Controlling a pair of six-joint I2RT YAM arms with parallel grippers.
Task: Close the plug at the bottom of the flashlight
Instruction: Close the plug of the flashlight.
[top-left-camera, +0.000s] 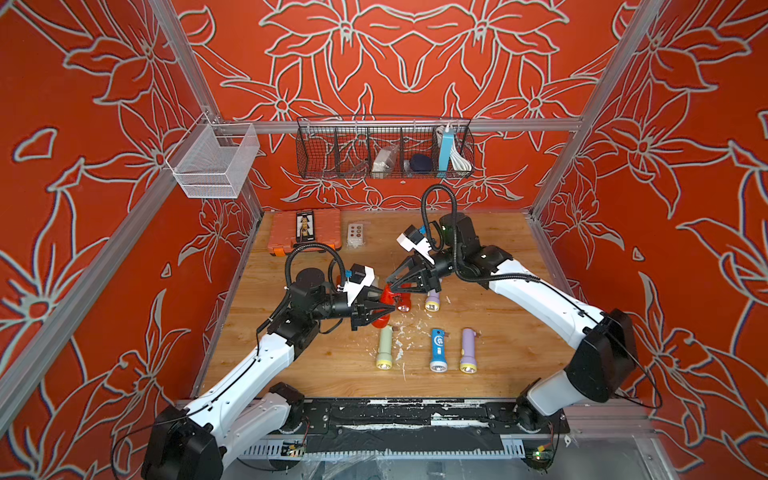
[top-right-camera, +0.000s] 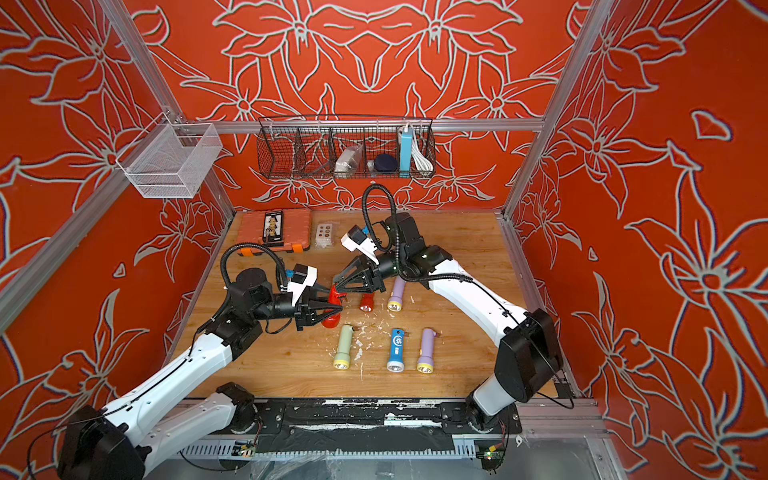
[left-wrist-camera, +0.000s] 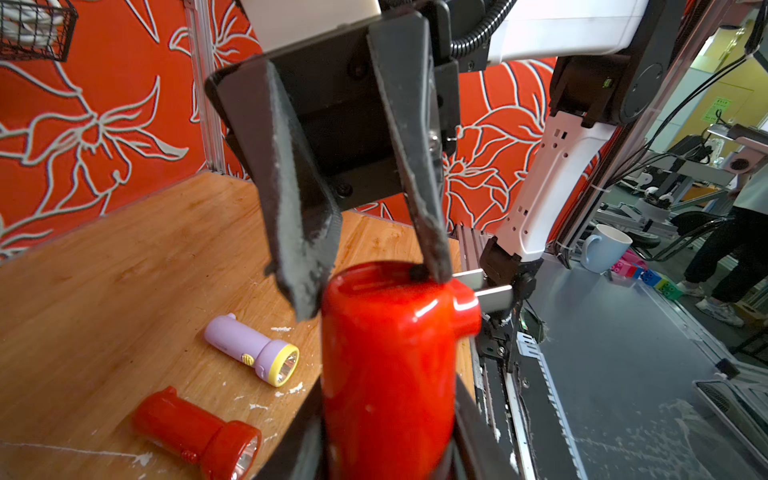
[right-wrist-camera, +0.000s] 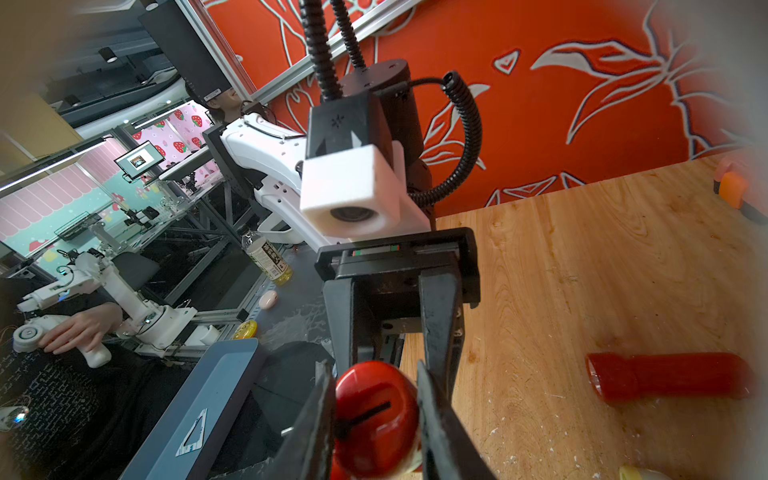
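- Red floral walls (top-left-camera: 374, 62) enclose a scuffed wooden table (top-left-camera: 511, 374). Spare flashlights (top-left-camera: 438, 349) lie on it.
- The red flashlight (left-wrist-camera: 386, 365) is lifted clear of the table near its middle, between the two arms, with its base end toward the right arm.
- Left gripper (top-left-camera: 392, 308): clamped tight on the barrel.
- Right gripper (top-left-camera: 389, 285): jaws partly apart, astride the base end. One fingertip (left-wrist-camera: 432, 257) rests on the rim. I cannot tell whether they pinch.
- The plug (left-wrist-camera: 465, 309) appears unfolded. It is a red block with bright prongs (left-wrist-camera: 493, 296) standing out sideways, beside a slot (right-wrist-camera: 368, 413) in the base.
- Assessment: light, rigid, glossy plastic, likely slippery in a grip. Hold it by the barrel. Press the plug's block or prongs toward the slot, not the shell.
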